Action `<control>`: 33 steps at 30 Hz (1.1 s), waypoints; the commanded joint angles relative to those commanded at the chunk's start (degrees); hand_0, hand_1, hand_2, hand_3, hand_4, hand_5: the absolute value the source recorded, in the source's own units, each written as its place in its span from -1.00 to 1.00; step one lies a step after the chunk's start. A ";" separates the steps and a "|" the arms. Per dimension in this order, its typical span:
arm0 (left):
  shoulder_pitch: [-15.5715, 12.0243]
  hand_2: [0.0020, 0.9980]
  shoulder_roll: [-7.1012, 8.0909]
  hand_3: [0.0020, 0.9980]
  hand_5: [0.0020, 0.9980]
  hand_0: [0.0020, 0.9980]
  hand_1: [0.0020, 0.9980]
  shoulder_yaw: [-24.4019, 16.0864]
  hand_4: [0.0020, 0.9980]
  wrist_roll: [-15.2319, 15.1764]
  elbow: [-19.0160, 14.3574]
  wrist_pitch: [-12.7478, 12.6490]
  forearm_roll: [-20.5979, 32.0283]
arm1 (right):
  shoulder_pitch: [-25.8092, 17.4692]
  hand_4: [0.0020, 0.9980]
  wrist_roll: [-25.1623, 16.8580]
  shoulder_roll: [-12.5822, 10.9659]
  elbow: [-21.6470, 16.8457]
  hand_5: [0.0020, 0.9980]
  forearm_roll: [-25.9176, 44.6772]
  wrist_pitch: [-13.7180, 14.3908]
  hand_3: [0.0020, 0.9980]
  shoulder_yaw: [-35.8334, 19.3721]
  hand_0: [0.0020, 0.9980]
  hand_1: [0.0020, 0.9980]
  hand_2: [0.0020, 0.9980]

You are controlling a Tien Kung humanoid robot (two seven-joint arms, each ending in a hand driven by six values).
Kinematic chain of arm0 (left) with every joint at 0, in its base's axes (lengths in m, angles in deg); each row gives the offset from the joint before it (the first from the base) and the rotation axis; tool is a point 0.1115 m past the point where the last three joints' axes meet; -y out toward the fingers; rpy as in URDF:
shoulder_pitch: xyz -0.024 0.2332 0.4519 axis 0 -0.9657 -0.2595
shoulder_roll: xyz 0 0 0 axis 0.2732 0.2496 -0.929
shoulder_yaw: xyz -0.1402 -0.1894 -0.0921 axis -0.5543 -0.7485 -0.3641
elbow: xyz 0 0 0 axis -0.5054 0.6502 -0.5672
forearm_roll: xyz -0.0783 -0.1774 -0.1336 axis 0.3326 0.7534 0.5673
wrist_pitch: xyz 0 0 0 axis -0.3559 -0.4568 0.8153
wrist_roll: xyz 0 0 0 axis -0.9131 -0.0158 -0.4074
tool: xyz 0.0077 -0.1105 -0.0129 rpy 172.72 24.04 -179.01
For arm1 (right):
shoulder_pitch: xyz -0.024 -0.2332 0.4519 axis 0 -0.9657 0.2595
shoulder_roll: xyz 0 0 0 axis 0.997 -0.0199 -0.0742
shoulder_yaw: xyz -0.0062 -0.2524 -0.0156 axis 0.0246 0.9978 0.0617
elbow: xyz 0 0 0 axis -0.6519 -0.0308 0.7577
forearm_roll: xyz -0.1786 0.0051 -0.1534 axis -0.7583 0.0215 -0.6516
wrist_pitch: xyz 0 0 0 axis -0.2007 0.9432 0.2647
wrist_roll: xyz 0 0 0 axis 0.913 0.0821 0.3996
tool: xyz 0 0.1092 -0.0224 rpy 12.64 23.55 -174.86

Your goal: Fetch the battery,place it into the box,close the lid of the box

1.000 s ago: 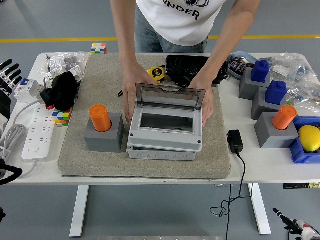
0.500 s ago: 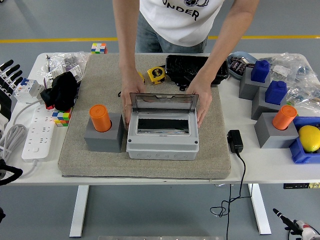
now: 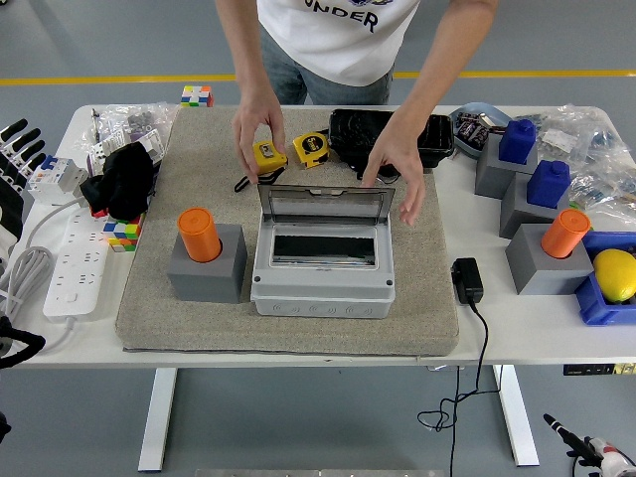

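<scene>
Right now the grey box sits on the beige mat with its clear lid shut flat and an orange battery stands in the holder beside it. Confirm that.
Not quite. The head view shows the clear lid standing open, raised at the back of the grey box, not shut flat. The rest holds: the box sits on the beige mat, and the orange battery stands in the holder beside it.

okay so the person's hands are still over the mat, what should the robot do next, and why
Probably wait a moment. The person's hands are still over the mat, one just above a small yellow object, the other by the open lid of the grey box. Once they clear, the left hand, at the table's left edge, could reach toward the orange battery in its grey holder.
</scene>
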 joint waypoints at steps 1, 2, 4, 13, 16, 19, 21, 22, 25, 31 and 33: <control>-0.07 0.56 -0.03 0.53 1.00 0.66 0.63 -0.03 1.00 -0.07 0.03 0.02 -0.01 | 0.05 1.00 -0.01 0.02 -0.06 1.00 0.12 0.03 0.72 0.03 0.81 0.77 0.64; -0.07 0.56 -0.06 0.53 1.00 0.66 0.63 0.01 1.00 -0.13 0.12 0.05 0.01 | 0.08 1.00 -0.03 0.01 -0.12 1.00 0.26 0.05 0.72 0.02 0.81 0.77 0.64; 0.09 0.56 -0.05 0.53 1.00 0.66 0.63 0.26 1.00 -0.30 0.18 0.25 0.10 | 0.07 1.00 -0.01 0.05 0.00 1.00 0.15 0.04 0.72 -0.17 0.81 0.77 0.64; 0.38 0.56 0.15 0.54 1.00 0.67 0.64 0.96 1.00 -2.91 -0.09 1.81 0.83 | 0.31 1.00 0.00 0.18 -0.13 1.00 0.32 0.05 0.72 -0.22 0.81 0.77 0.64; 0.24 0.58 0.02 0.56 0.88 0.69 0.67 1.23 1.00 -3.54 -0.36 2.27 0.71 | 0.33 1.00 0.01 0.21 -0.14 1.00 0.30 0.05 0.73 -0.24 0.81 0.77 0.64; -0.17 0.58 -0.24 0.56 0.88 0.69 0.67 1.53 1.00 -3.98 -1.55 3.09 -0.11 | 0.29 1.00 0.02 0.18 -0.12 1.00 0.14 0.05 0.73 -0.44 0.81 0.77 0.64; -0.34 0.58 -0.38 0.56 0.88 0.69 0.67 1.67 1.00 -4.23 -2.30 3.28 -0.57 | 0.26 1.00 0.04 0.17 -0.08 1.00 -0.01 0.05 0.73 -0.57 0.81 0.77 0.64; -0.36 0.67 -0.42 0.62 0.80 0.76 0.75 1.71 1.00 -4.33 -2.54 3.31 -0.70 | 0.25 1.00 0.04 0.16 -0.07 1.00 -0.03 0.05 0.73 -0.60 0.81 0.77 0.64; -0.25 0.67 -0.38 0.62 0.80 0.76 0.75 1.78 1.00 -4.65 -2.93 3.56 -0.78 | 0.26 1.00 0.04 0.13 -0.05 1.00 -0.11 0.04 0.73 -0.68 0.81 0.77 0.64; -0.11 0.89 -0.35 0.80 0.75 0.85 0.93 1.60 1.00 -4.93 -1.93 4.27 -1.30 | 0.33 1.00 0.03 0.16 -0.10 1.00 0.13 0.05 0.72 -0.43 0.81 0.77 0.64; -0.17 0.89 -0.40 0.80 0.75 0.85 0.93 1.65 1.00 -5.04 -1.55 4.38 -1.75 | 0.32 1.00 0.03 0.18 -0.11 1.00 0.25 0.06 0.72 -0.26 0.81 0.77 0.64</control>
